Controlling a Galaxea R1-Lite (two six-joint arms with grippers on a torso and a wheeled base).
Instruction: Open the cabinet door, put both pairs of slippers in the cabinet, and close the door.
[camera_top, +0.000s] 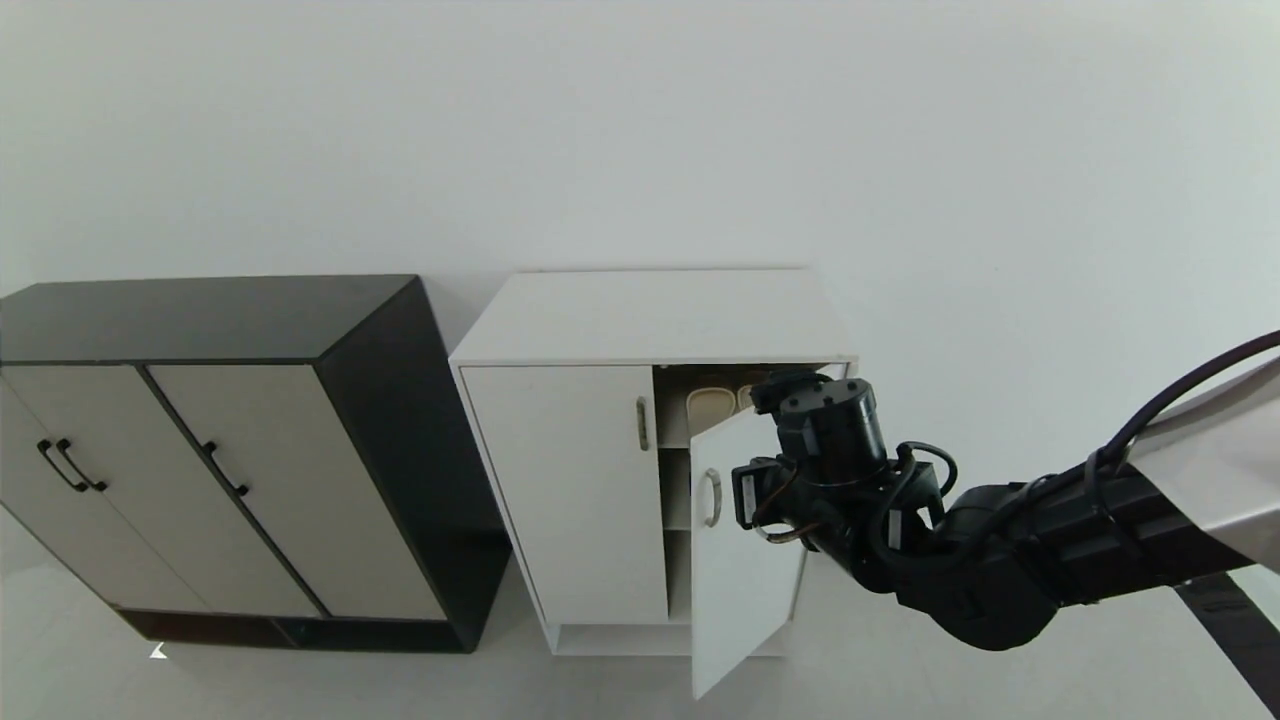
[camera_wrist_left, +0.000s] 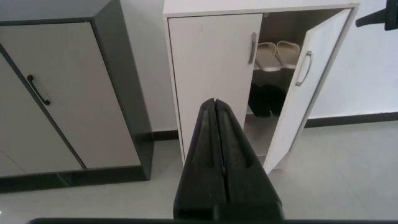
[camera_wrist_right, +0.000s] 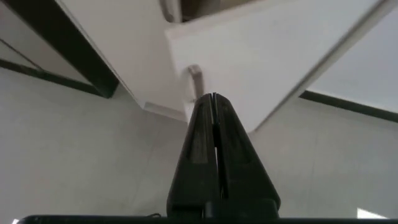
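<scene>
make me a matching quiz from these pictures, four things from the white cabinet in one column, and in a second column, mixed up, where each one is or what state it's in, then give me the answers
All on the white cabinet.

Column one:
1. light slippers
2. dark slippers
3. right door
4. left door

Column two:
A. shut
B. on the top shelf
C. partly open
D. on the shelf below the top one

Pairs: 1-B, 2-D, 3-C, 4-A
</scene>
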